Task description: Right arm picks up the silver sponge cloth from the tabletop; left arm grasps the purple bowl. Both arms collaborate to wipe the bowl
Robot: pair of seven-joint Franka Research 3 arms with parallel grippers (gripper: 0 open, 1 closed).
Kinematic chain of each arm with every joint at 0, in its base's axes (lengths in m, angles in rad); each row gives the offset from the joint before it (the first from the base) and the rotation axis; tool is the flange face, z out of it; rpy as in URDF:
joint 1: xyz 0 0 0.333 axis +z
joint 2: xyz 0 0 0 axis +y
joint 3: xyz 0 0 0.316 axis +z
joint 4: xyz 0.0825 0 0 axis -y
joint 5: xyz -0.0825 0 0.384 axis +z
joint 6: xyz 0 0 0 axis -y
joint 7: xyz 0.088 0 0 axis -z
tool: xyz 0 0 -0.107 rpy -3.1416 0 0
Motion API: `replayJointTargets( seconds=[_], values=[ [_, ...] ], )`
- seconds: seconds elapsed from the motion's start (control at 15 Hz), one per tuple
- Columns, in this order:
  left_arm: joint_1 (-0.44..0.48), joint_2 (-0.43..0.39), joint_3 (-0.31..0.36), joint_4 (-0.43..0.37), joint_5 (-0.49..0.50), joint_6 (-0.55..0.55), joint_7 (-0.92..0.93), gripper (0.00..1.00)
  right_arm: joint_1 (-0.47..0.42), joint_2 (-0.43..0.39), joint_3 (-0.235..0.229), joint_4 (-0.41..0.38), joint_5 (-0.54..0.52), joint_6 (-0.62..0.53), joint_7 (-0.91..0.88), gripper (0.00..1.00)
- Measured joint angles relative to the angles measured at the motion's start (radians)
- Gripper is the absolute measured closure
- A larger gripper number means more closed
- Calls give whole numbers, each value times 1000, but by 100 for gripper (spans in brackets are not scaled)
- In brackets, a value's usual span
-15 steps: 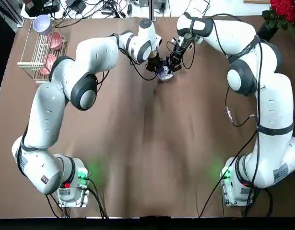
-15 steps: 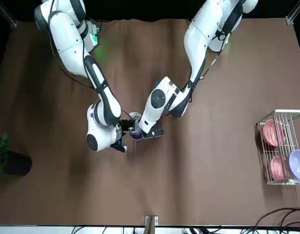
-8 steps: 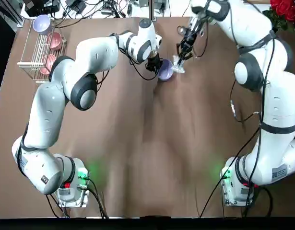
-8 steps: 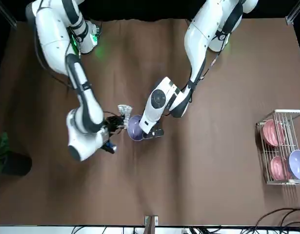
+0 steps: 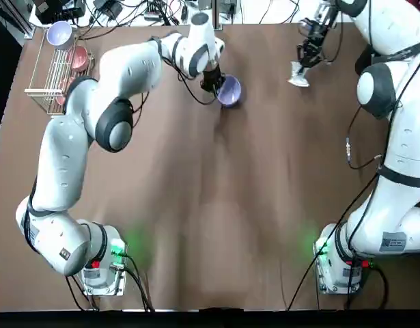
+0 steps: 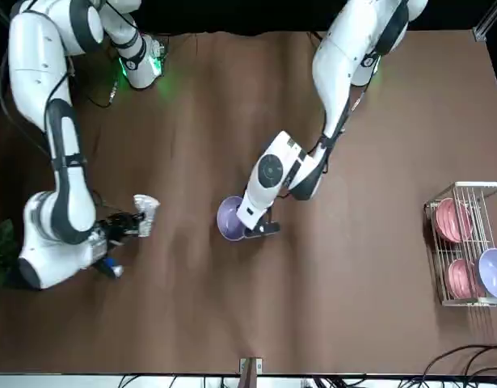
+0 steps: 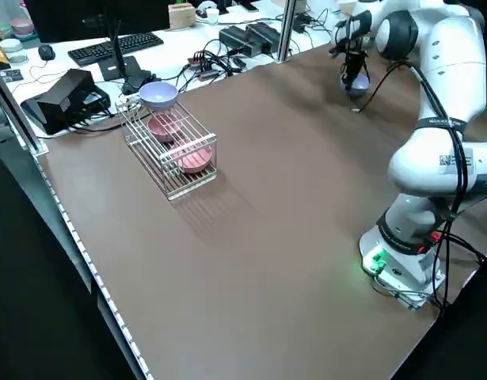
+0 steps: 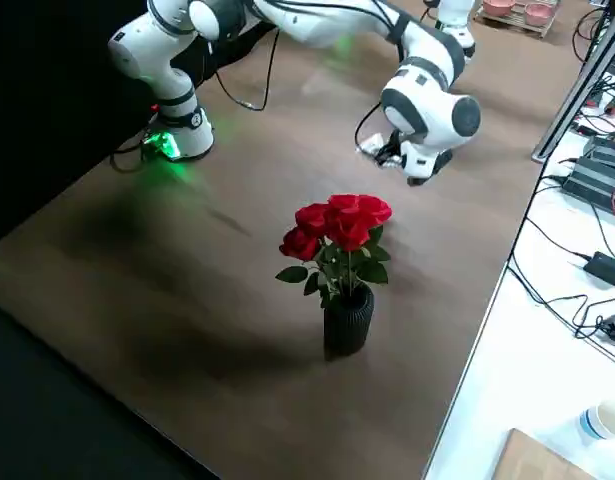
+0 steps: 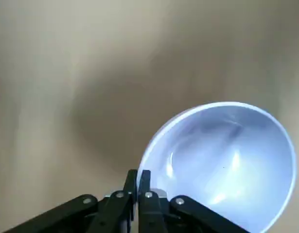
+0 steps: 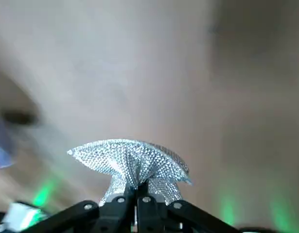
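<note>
In the upper middle of the top view, the left gripper (image 5: 213, 85) holds the purple bowl (image 5: 229, 91). The left wrist view shows its jaws clamped on the rim at the bowl's lower left, one finger inside the wall and one outside. The bowl's glossy inside is in sight, and a shadow lies on the tabletop (image 5: 189, 225) close by.

Toward the upper right of the top view, the right gripper (image 5: 304, 57) has its jaws closed on the silver sponge cloth (image 5: 298, 74), well apart from the bowl. In the right wrist view the cloth is pinched at its narrow waist, its shiny folds fanning out on either side.

The bowl is probably light and stiff, with a smooth wall that could slip or turn in a one-sided rim grip; pressing hard at the far edge would twist it most. The rim remains the sensible hold, as it leaves the hollow free for wiping. The cloth looks soft and springy, so the pinch at its middle suits it, leaving loose ends to do the rubbing. If more wiping is wanted, it calls for gentle strokes; otherwise both pieces seem ready to be set down.
</note>
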Motion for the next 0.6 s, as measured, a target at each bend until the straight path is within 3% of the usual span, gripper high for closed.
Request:
replayJointTargets(
  seconds=[0.27,0.6],
  values=[
    [107,-110,-2,-29,0,-169,122,95,-76,15,-1,-21,-191,-4,-160,97],
    [283,-252,0,-195,13,-227,346,95,-100,47,0,-93,-240,97,-182,97]
  ],
)
